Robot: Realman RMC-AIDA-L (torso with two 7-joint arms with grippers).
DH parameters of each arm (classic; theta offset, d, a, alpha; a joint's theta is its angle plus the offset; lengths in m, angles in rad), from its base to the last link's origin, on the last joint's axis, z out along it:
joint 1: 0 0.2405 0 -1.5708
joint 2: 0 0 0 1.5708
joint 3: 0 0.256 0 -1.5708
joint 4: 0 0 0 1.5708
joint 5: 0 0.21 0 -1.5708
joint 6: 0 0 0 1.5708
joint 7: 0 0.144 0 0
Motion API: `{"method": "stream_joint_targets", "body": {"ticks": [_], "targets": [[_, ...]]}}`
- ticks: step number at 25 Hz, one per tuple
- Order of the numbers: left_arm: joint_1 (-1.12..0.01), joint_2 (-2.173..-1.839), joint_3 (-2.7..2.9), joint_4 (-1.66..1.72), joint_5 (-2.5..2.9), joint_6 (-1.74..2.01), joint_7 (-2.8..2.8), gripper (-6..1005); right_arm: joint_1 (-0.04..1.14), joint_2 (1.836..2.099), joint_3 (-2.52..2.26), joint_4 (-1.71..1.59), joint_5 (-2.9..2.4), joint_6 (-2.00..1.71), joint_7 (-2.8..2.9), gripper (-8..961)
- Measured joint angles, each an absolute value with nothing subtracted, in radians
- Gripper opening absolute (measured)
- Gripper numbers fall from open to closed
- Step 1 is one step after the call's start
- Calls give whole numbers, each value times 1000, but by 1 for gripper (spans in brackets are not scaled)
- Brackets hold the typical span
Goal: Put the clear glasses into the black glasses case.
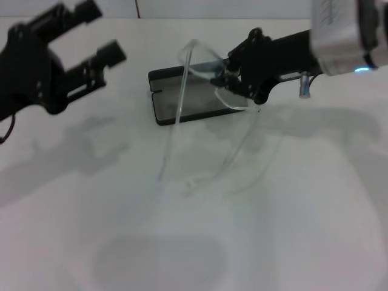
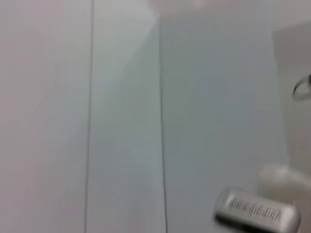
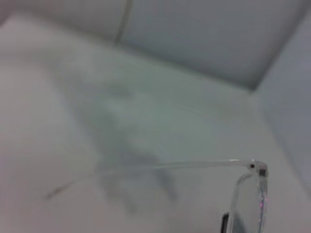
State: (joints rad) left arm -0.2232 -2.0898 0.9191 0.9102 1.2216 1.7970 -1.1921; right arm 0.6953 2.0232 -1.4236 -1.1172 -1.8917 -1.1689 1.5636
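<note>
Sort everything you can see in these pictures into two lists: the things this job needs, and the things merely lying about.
Needed for the job:
clear glasses, held up by the right gripper
black glasses case, open on the white table
left gripper, open, raised off to the left

Just lying about:
nothing

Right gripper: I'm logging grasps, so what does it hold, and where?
The right gripper holds the clear glasses by the bridge, above the black glasses case.

A pale white surface (image 1: 182,242) fills the head view, crossed by soft grey shadows; a light wall (image 1: 182,7) runs along the top edge.
</note>
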Motion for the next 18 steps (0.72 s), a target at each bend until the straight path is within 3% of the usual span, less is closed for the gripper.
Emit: {"method": "stream_joint_targets", "body": {"ticks": [2, 8, 18], "targets": [[-247, -2090, 946, 900, 1176, 1797, -1173, 740, 681, 2021, -1387, -1060, -1790, -1185, 1562, 112], [-366, -2089, 996, 823, 1148, 1793, -1132, 502, 680, 2019, -1309, -872, -1595, -1302, 1545, 112], [-480, -2089, 1023, 717, 1200, 1777, -1103, 306, 676, 2025, -1305, -731, -1466, -1338, 1496, 112]]}}
